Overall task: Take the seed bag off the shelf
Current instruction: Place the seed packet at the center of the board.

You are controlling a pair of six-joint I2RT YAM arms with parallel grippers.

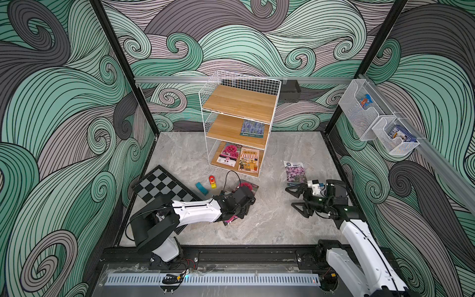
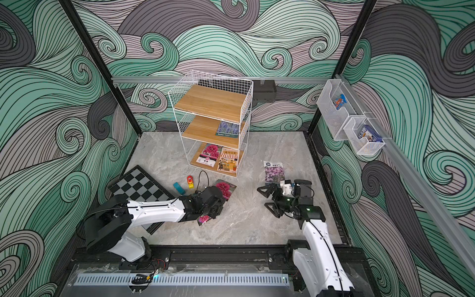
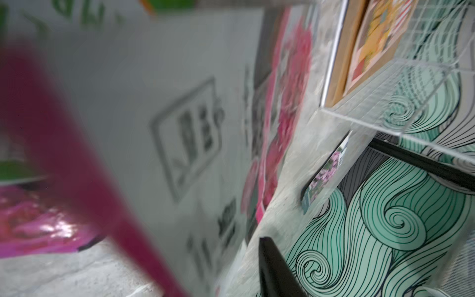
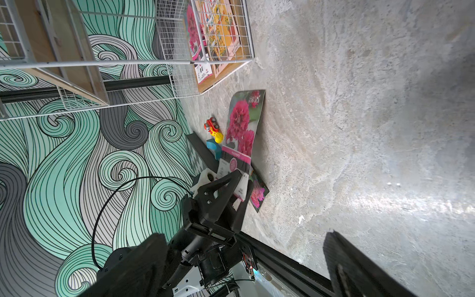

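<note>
1. One shelf (image 1: 239,102) with three boards stands beyond both fingertip pairs and carries three bags (image 1: 252,127).
2. Two grippers: the right gripper (image 1: 295,199) has its fingers wide and empty. The left gripper (image 4: 244,180) has its fingers narrowly apart around the pink bag (image 4: 243,120); I cannot tell if they grip it.
3. Pink bag is off the shelf, far end on the table (image 1: 270,226). A second pink bag (image 4: 259,192) lies beneath the left fingers, and one purple bag (image 1: 295,172) lies just past the right fingers.

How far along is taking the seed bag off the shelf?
Done: purple packet and pink packet lie on the table, off the shelf. In hand: left gripper straddles the pink packet's end, jaws apart. Left: lavender packet and two bottom-tier packets sit shelved; right gripper hangs open.
</note>
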